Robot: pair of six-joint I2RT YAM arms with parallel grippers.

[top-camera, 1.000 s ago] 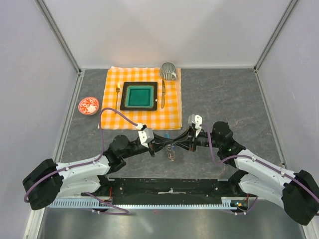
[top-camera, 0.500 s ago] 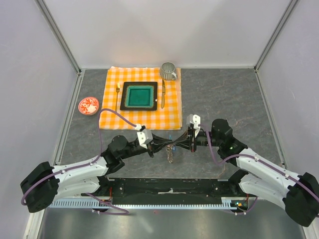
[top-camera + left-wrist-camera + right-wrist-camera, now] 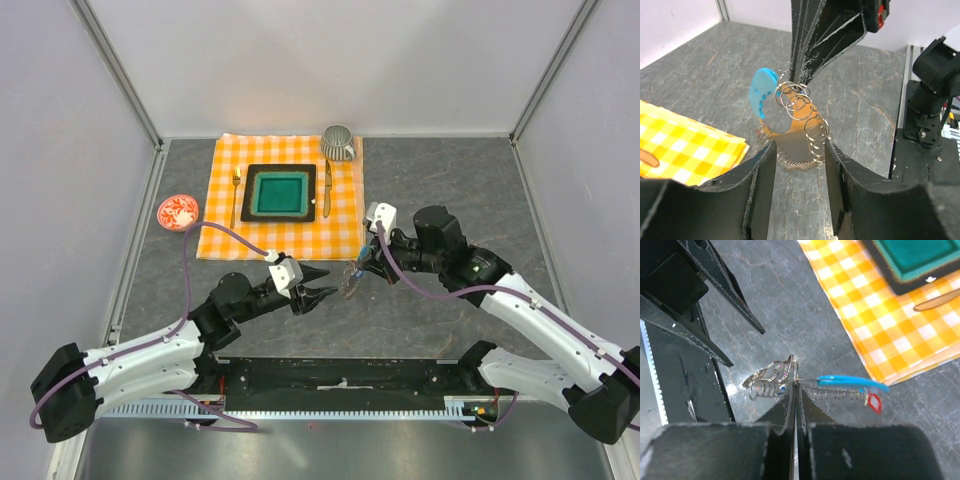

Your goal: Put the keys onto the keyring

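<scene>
One keyring (image 3: 349,284), a springy coil of thin silver wire, hangs in the middle of the top view, just below the lower right corner of one orange-and-white checked cloth (image 3: 280,232). The right gripper (image 3: 360,272) is pinched tight on it. Two tags sit beside the coil: a curved blue tag (image 3: 850,382) and a small red diamond-shaped tag (image 3: 873,403). No keys can be seen on the ring. The left gripper (image 3: 325,285) stands just left, its black tapered fingers spread and holding nothing. The cloth carries one square green plate (image 3: 278,193), one gold fork (image 3: 236,190), one gold knife (image 3: 326,190) and one ribbed grey cup (image 3: 338,143).
</scene>
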